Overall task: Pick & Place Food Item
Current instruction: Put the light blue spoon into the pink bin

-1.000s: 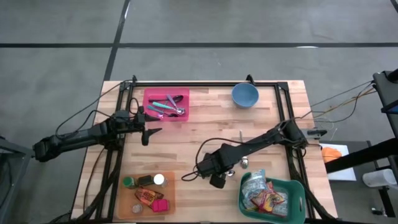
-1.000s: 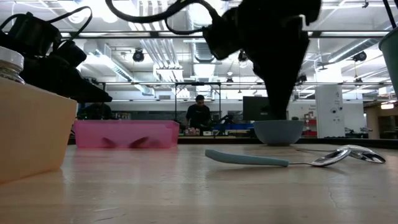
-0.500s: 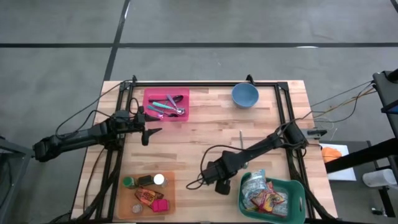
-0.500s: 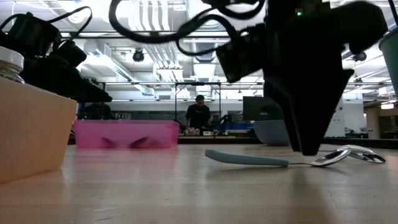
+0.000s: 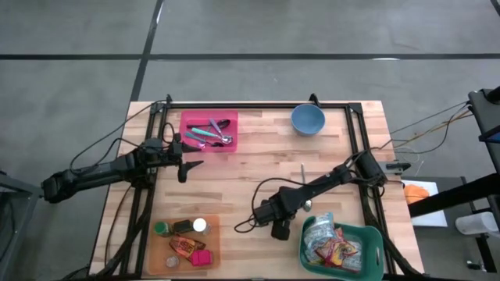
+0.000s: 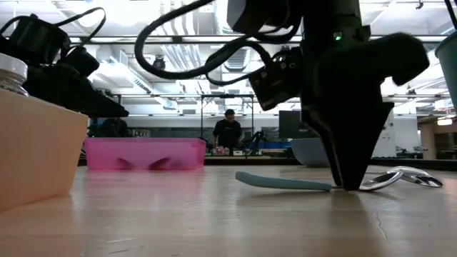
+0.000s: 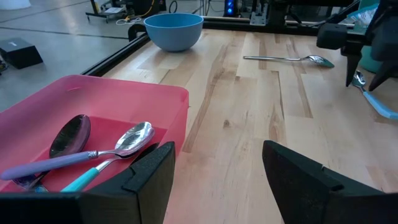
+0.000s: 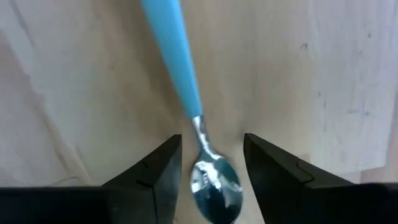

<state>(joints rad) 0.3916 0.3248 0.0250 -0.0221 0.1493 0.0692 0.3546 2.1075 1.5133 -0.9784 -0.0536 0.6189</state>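
At the left edge of the wooden bench (image 5: 258, 148) the left arm waits, its gripper (image 5: 190, 168) held low beside the pink tray (image 5: 208, 131), fingers (image 7: 149, 180) spread wide with nothing between them. The pink tray sits at the far left and holds several spoons with purple and teal handles. At the near left an orange tray (image 5: 185, 240) carries small jars and packets; their labels are too small to read. A blue bowl (image 5: 308, 119) stands at the far side, right of centre. A plain metal spoon (image 7: 289, 58) lies alone mid-bench. Nearer, the right gripper (image 8: 208, 165) points straight down over a blue-handled spoon (image 8: 180, 74) that lies flat on the wood; its fingers (image 8: 152, 177) stand partly open on either side of the spoon's neck, just above the bowl end, not yet closed on it. At the near right corner a green basket (image 5: 367, 238) holds colourful snack packets, whose print cannot be read.
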